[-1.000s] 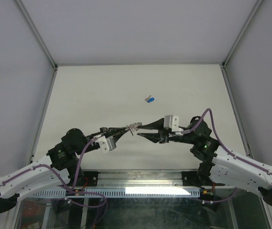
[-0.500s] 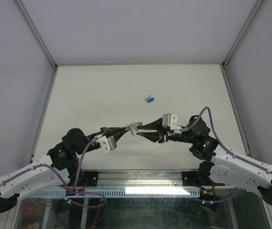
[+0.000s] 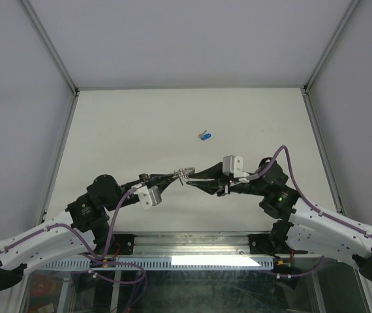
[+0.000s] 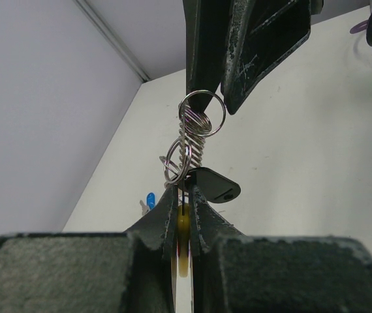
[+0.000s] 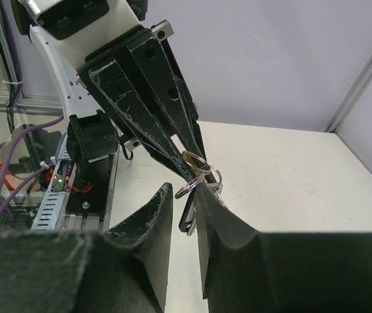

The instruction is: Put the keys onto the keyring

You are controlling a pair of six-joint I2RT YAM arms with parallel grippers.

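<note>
Though tiny overhead, keyring (image 4: 192, 140) coils close-up

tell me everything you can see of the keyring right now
The keyring looks like silver metal: a short ribbed coil with a wire loop at each end and a yellow part at its base. It is held off the table, the yellow part pinched in the shut left gripper. A dark-headed key hangs by the lower loop. The upper loop reaches the tips of the open right gripper; contact is unclear.
</note>
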